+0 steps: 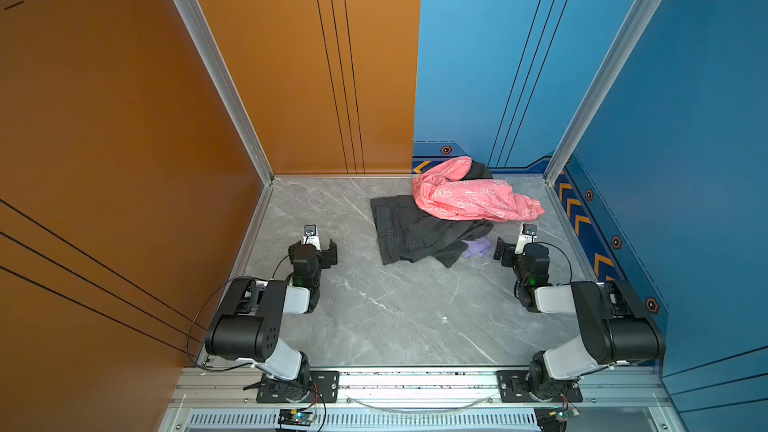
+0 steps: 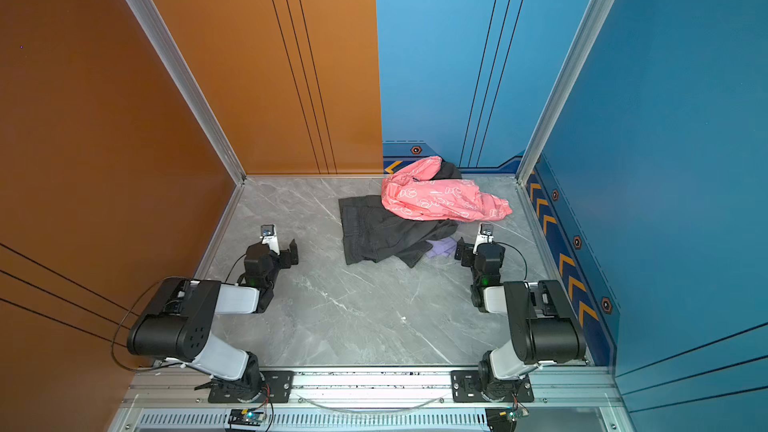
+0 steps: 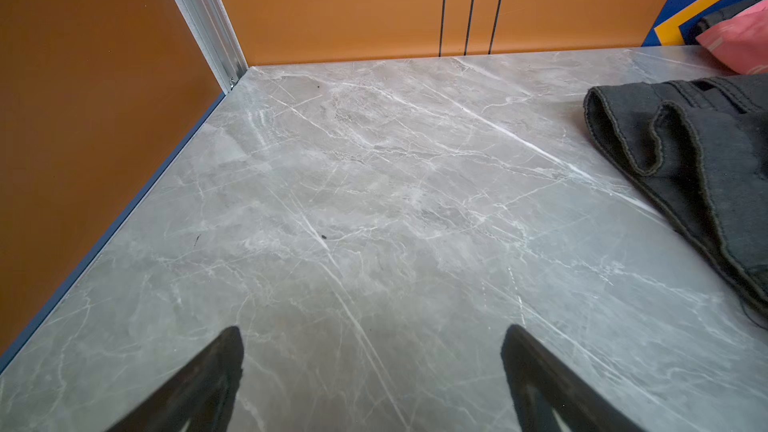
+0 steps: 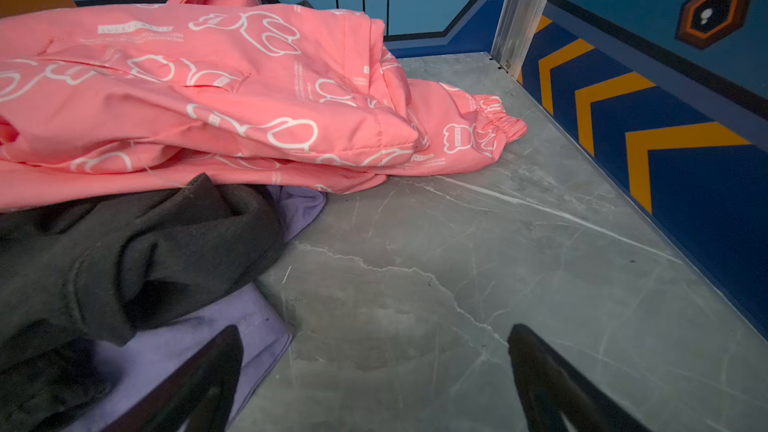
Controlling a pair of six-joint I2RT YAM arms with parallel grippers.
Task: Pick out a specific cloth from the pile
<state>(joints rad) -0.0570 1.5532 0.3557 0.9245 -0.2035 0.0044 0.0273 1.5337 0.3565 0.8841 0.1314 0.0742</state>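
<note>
Beneath the pile (image 1: 415, 230), a top view shows only a cloth (image 1: 478, 248) corner; the right wrist view shows more. Left gripper (image 3: 372, 330) and right gripper (image 4: 374, 330) gape, empty.

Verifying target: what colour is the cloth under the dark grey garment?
Light purple cloth, clearest in the right wrist view.

The left arm (image 1: 249, 328) was seen folded at the elbow, with its forearm laid close to its base, and the right arm (image 1: 611, 322) was held in a mirrored pose. The left gripper (image 1: 313, 249) was pointed forward, away from the base, with its jaws spread wide and nothing held between them. The right gripper (image 1: 518, 248) was likewise spread wide and empty. In each wrist view, two dark fingertips (image 3: 224, 351) were seen well apart.
</note>
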